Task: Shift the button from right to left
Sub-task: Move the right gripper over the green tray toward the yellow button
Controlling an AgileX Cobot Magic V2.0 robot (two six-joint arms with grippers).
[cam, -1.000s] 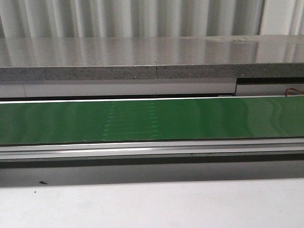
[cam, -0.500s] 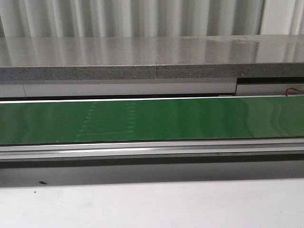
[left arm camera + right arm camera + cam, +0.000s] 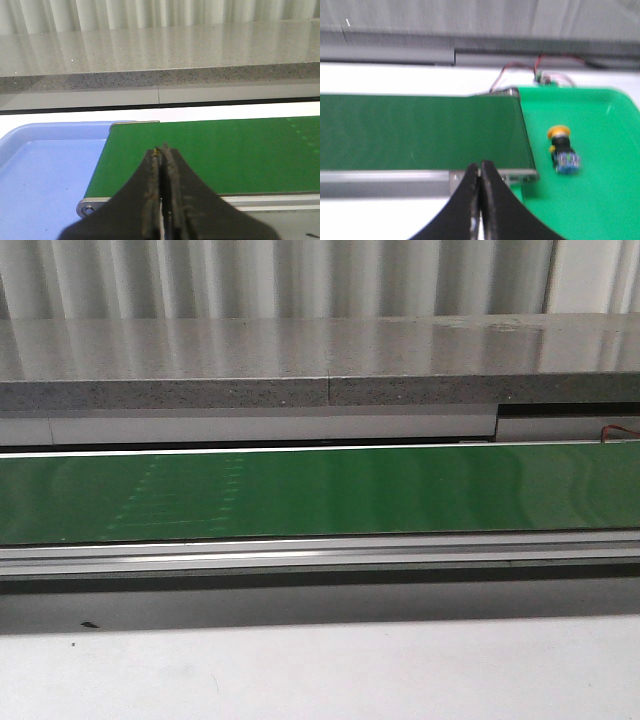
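Note:
The button (image 3: 563, 149), with a yellow-orange cap, black collar and blue block, lies on its side in a green tray (image 3: 590, 200) just past the right end of the green belt (image 3: 420, 130). It shows only in the right wrist view. My right gripper (image 3: 480, 165) is shut and empty, in the air short of the belt, apart from the button. My left gripper (image 3: 162, 148) is shut and empty in the air in front of the belt, pointing toward its left end (image 3: 210, 150). Neither gripper shows in the front view, where the belt (image 3: 400, 490) carries nothing.
A blue tray (image 3: 45, 170) sits past the belt's left end. A grey stone ledge (image 3: 300, 360) runs behind the belt. Red wires (image 3: 520, 70) lie behind the green tray. A white table surface (image 3: 320, 670) lies in front of the belt's metal rail (image 3: 320, 555).
The faint dotted seam on the belt has shifted leftward across the front view. Nothing else has moved there.

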